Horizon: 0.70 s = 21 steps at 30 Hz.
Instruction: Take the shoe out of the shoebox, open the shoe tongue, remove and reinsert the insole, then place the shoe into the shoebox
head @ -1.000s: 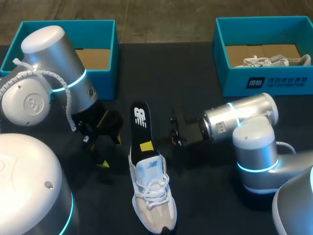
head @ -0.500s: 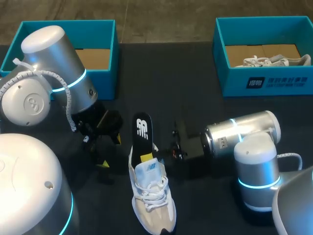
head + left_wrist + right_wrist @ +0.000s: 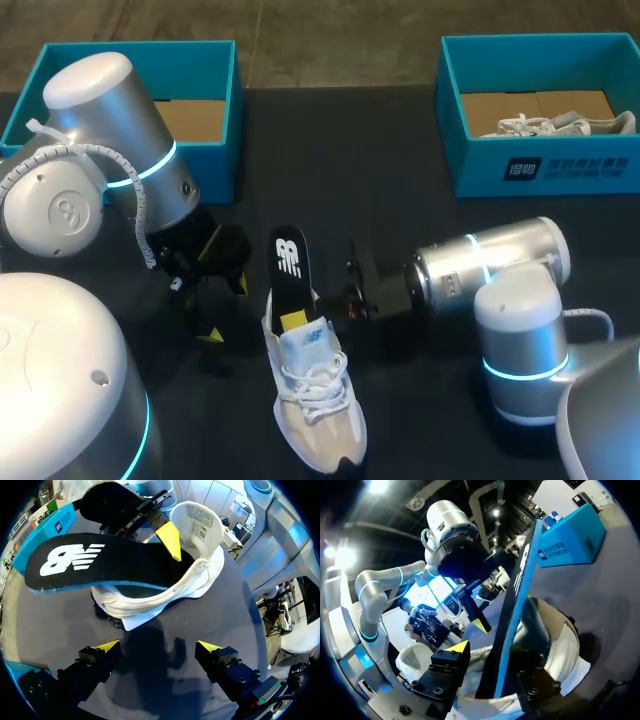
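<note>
Black insole (image 3: 290,258) between parted right jaws, one end inside shoe (image 3: 318,412); left jaws wide, empty.

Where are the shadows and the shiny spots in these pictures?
Left wrist view: a dark shadow lies on the table ahead of the open left gripper. Head view: light gleams off the left arm's silver shell. Right wrist view: the shoe holding the insole shades the table beside it.

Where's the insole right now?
Head view, centre: the insole sticks out from the heel of the shoe, between the right hand's parted fingers.
</note>
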Each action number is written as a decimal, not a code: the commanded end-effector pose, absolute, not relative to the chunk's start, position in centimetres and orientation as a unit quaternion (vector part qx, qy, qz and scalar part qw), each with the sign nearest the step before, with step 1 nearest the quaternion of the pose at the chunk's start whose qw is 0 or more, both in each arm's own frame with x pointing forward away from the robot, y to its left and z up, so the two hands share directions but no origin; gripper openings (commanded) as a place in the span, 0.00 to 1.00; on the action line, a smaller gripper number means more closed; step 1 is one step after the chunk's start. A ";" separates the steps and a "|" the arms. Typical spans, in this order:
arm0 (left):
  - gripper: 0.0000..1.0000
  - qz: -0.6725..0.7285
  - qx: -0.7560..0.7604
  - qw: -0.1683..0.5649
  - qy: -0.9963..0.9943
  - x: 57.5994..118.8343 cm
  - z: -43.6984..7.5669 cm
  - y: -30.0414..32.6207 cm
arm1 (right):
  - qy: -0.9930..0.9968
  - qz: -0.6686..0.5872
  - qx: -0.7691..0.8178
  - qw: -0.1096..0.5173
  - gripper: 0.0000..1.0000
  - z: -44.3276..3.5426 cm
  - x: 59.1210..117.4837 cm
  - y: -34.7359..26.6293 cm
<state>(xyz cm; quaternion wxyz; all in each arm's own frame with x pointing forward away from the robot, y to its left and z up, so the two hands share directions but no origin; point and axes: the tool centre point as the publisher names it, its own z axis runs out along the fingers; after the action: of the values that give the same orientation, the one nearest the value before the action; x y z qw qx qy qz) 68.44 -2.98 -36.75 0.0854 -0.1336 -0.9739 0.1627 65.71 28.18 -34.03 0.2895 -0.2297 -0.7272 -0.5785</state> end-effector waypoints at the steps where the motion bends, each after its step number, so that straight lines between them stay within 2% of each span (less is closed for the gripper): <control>1: 1.00 0.164 -0.134 0.084 -0.974 68.3 -36.8 -2.8 | -0.736 -0.568 -0.226 0.291 0.45 -33.4 66.4 28.6; 11: 1.00 0.164 -0.134 0.084 -0.974 68.3 -36.8 -2.8 | -0.746 -0.563 -0.215 0.283 0.42 -32.4 66.9 28.8; 13: 1.00 0.164 -0.134 0.084 -0.974 68.3 -36.8 -2.8 | -0.746 -0.563 -0.215 0.283 0.33 -32.2 67.1 28.7; 14: 1.00 0.164 -0.134 0.084 -0.974 68.3 -36.8 -2.8 | -0.746 -0.563 -0.215 0.283 0.22 -32.2 67.2 28.6; 15: 1.00 0.164 -0.134 0.084 -0.974 68.3 -36.8 -2.8 | -0.746 -0.563 -0.216 0.284 0.00 -32.2 67.3 28.5; 21: 1.00 0.164 -0.134 0.084 -0.974 68.3 -36.8 -2.8 | -0.742 -0.555 -0.225 0.301 0.00 -32.9 68.0 28.2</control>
<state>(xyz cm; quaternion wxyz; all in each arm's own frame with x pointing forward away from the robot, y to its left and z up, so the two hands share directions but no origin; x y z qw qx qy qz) 68.44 -2.98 -36.75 0.0854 -0.1336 -0.9738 0.1627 67.61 28.22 -32.63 0.2961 -0.2271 -0.7397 -0.5600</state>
